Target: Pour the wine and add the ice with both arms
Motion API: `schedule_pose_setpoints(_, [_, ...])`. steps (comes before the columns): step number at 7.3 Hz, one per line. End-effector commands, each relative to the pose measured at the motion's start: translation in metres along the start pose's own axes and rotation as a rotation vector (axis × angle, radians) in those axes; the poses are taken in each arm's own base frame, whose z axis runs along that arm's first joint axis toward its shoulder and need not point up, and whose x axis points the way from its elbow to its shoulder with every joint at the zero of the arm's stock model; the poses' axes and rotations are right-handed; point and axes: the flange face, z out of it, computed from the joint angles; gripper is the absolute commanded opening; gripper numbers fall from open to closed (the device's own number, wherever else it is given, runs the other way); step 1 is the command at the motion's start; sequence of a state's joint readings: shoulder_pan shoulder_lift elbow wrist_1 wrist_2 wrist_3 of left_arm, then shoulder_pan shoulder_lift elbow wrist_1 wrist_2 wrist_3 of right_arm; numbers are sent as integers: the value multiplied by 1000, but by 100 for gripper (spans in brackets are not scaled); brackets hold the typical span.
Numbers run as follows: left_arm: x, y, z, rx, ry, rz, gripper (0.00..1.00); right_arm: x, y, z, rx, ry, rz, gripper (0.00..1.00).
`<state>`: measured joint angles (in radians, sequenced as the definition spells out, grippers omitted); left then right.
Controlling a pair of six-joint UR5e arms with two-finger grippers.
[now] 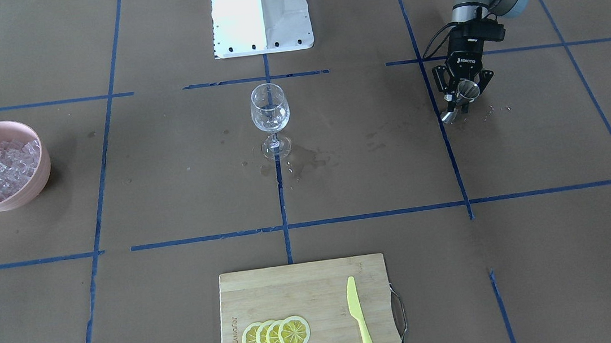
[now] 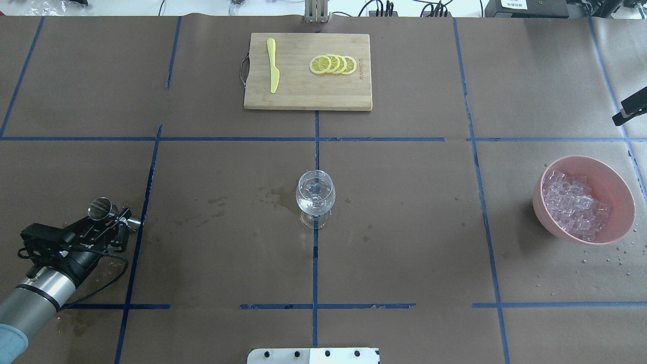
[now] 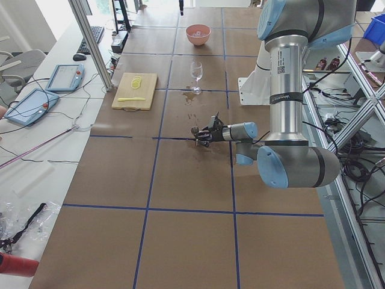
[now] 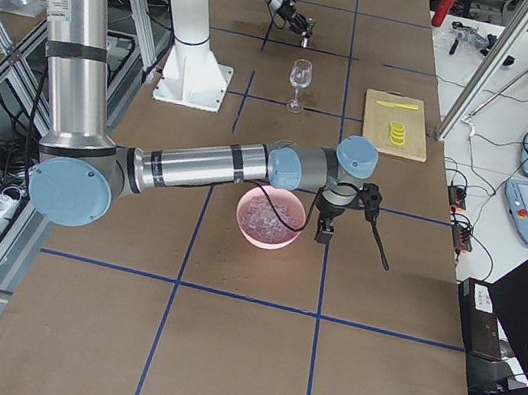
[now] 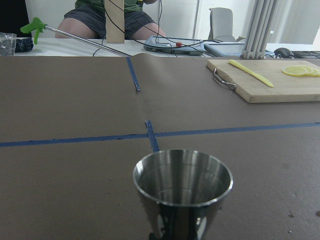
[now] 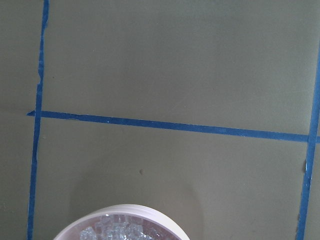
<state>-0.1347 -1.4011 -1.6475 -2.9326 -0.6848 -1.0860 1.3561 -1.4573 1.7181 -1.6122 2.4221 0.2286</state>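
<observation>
The left tool [image 1: 461, 99], clenched on a steel cup [image 5: 183, 192], should carry it level to the wine glass [image 1: 270, 119], just above its mouth, then tip slowly. The right tool [image 4: 348, 212] is not grasping anything.

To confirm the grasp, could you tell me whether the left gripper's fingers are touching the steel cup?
Touching: the front-facing view shows the left gripper clamping the steel cup between its fingers.

Right gripper [image 4: 349, 222] beside pink bowl [image 4: 263, 243] (ice [image 4: 263, 216] inside).
</observation>
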Motion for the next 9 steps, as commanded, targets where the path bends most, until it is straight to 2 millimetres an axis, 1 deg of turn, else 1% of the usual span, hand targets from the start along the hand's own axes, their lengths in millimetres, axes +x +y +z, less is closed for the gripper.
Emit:
schedule_pose_setpoints(1, [0, 1, 0, -1, 0, 5, 66, 0, 0, 0, 0, 0, 0, 100])
schedule_pose_setpoints(2, [-1, 1, 0, -3, -1, 6, 82, 0, 0, 0, 0, 0, 0, 100])
schedule_pose_setpoints(3, [-3, 1, -2, -8, 0, 52, 99, -1, 0, 0, 1, 0, 0, 100])
schedule_pose_setpoints(4, [0, 0, -3, -25, 15, 107, 99, -2, 0, -1, 3, -1, 0, 100])
schedule_pose_setpoints(5, [4, 2, -7, -87, 58, 105, 100, -5, 0, -4, 8, -2, 5, 100])
schedule_pose_setpoints(6, [-5, -4, -22, -162, 97, 112, 100, -8, 1, -7, 14, -3, 17, 100])
schedule_pose_setpoints(7, [-18, -17, -41, -228, 128, 129, 100, -11, 1, -8, 16, -5, 30, 100])
schedule_pose_setpoints(8, [-27, -20, -52, -286, 155, 164, 100, -12, 1, -7, 14, -6, 33, 100])
schedule_pose_setpoints(9, [-42, -15, -59, -353, 168, 205, 100, -18, 3, -5, 9, -8, 22, 100])
